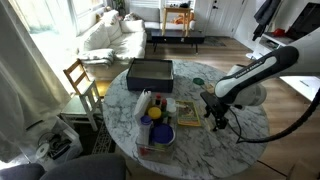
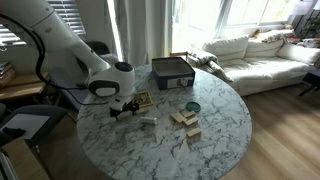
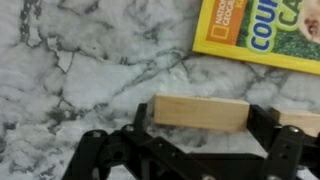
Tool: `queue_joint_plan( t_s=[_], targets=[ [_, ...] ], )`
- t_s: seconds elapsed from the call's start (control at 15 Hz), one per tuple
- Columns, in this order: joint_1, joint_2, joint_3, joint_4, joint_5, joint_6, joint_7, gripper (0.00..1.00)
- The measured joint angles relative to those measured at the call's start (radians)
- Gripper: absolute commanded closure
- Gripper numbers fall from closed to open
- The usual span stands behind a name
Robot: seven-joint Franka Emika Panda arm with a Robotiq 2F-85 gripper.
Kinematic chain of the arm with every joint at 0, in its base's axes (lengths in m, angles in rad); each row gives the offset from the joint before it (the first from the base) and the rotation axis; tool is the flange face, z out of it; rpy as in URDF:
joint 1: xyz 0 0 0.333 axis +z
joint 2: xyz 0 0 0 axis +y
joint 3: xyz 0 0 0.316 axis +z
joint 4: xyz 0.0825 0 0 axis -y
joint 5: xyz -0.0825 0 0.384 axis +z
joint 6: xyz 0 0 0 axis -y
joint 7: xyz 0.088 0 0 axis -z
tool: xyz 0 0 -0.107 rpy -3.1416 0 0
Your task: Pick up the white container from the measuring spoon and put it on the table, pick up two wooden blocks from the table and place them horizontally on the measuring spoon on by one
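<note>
The wooden block lies on the desk, at 7 o'clock from the yellow book, inside the gripper. I am not squeezing it. It looks light and hard: hold both ends.

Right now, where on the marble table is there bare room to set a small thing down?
Bare marble lies between the wooden blocks and the table rim on the sofa side, and along the near rim below the gripper. Around the gripper it is crowded: a single block sits between its fingers, the yellow book close by, the black box beyond.
</note>
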Motion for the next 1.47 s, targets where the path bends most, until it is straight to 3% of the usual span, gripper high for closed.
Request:
queue_joint_plan(
  t_s=[0.07,0.2,0.53,0.8,1.07,1.47],
  targets=[
    [0.000,0.000,0.000,0.000,0.010,0.000,-0.003,0.27],
    [-0.003,-0.001,0.000,0.003,0.029,0.001,-0.009,0.40],
    [-0.002,-0.025,0.000,0.005,0.026,0.001,-0.011,0.40],
    [0.015,-0.093,-0.005,0.004,-0.051,-0.016,-0.019,0.40],
    [0.042,-0.195,-0.003,0.008,-0.149,-0.076,-0.039,0.40],
    [0.090,-0.298,0.050,0.100,-0.165,-0.229,-0.121,0.40]
  ],
)
